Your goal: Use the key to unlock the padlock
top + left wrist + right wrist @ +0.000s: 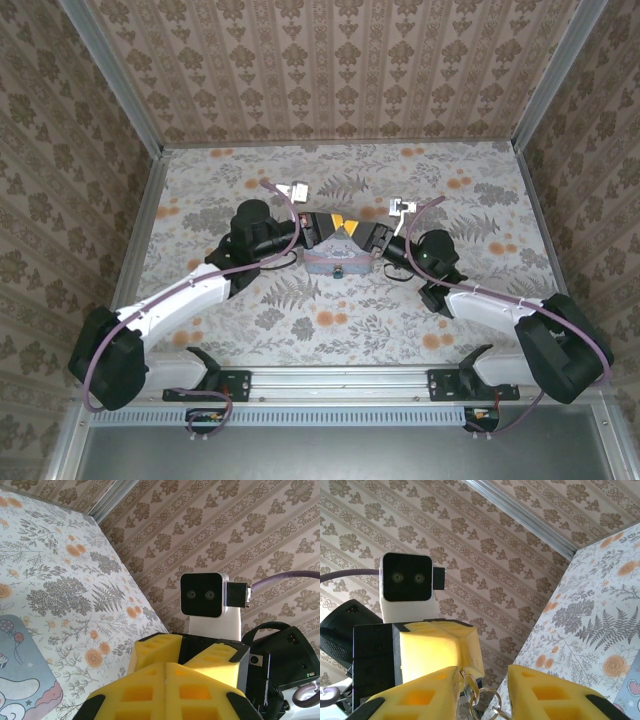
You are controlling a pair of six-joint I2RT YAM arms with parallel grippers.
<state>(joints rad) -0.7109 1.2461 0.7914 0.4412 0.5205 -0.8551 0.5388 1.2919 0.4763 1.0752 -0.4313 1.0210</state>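
Note:
The tiny blue padlock [340, 268] hangs on the front face of the pastel tin [322, 262]. Both grippers meet just above and behind it. My left gripper [166, 675] is shut, and the metal key [165, 680] is held between its yellow pads. Silvery key rings [487, 700] dangle from those shut pads [440, 650]. My right gripper [484, 682] stands open, with the rings hanging in the gap between its fingers. The key's blade is hidden. In the top view, the left gripper [322, 232] and right gripper [362, 238] nearly touch.
The tin with its printed lid [20, 680] stands on the floral tablecloth [300, 330]. Patterned walls close the table in at the back and both sides. Purple cables loop over both wrists.

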